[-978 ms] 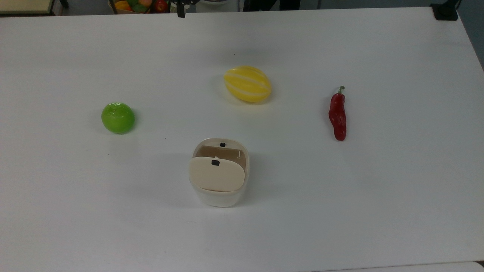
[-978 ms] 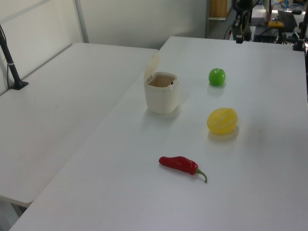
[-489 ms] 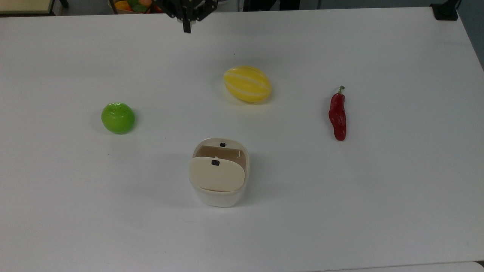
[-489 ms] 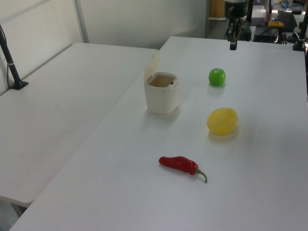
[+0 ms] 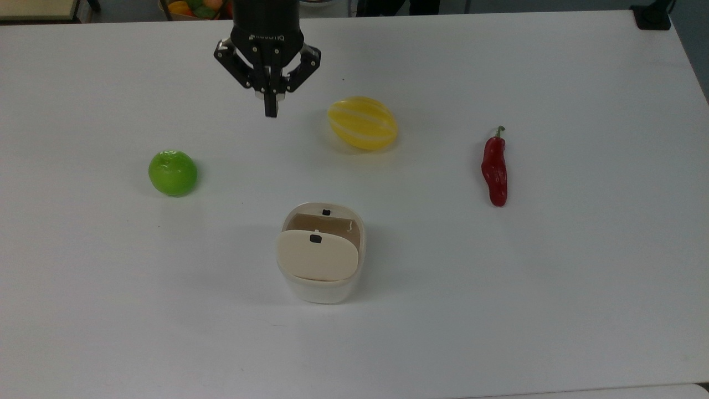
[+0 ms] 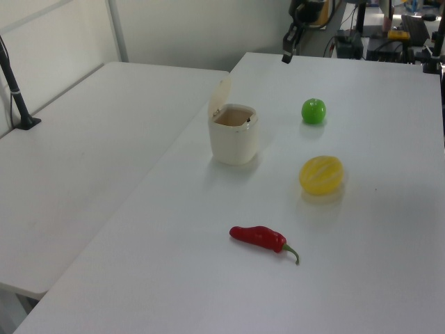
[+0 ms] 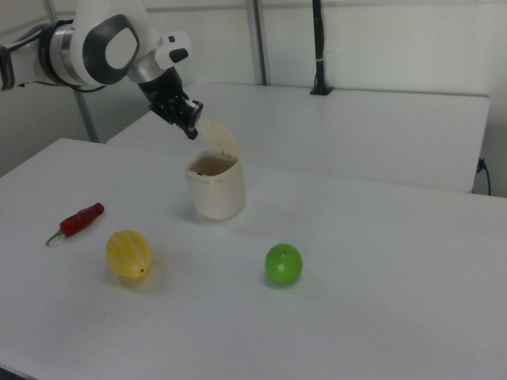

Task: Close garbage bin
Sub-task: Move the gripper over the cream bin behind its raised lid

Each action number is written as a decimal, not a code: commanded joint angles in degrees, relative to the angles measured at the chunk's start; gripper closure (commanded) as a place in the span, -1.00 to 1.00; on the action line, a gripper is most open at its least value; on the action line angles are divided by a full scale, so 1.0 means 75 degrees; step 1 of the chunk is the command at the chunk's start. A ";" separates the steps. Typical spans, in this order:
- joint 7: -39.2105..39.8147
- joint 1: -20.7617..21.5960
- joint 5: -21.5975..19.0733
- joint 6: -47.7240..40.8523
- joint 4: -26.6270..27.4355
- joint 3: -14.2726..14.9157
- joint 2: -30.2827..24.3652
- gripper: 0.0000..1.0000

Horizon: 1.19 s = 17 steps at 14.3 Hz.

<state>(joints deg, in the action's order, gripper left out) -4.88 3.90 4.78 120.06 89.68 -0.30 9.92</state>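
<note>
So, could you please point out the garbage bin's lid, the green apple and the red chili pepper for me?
lid [image 5: 317,256], top view, middle of its flat beige face
green apple [image 5: 173,173], top view, centre of its skin
red chili pepper [image 6: 259,237], left view, middle of its body

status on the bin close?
Gripper shut, empty, in the air, far from the bin. Garbage bin open, lid tilted up. Yellow melon and green apple sit either side of the approach in the top view, not blocking.

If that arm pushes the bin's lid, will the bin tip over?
Probably not: the bin looks squat and flat-based. It seems light plastic, so it may slide. The raised lid should swing down on its hinge.
</note>
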 commanded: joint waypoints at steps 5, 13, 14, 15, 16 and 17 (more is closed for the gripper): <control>-0.0462 0.0030 -0.0204 0.2750 -0.0790 -0.0018 0.1044 1.00; -0.0662 0.0417 -0.0192 0.5658 -0.0824 -0.0007 0.2145 1.00; -0.0651 0.0417 -0.0192 0.5846 -0.0929 -0.0007 0.2297 1.00; -0.0662 0.0417 -0.0192 0.5999 -0.1104 -0.0007 0.2519 1.00; -0.0662 0.0417 -0.0192 0.6093 -0.1176 -0.0007 0.2661 1.00; -0.0662 0.0417 -0.0192 0.6210 -0.1211 -0.0007 0.2778 1.00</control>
<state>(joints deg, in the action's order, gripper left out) -9.22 6.56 3.94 163.97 84.07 -0.74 26.88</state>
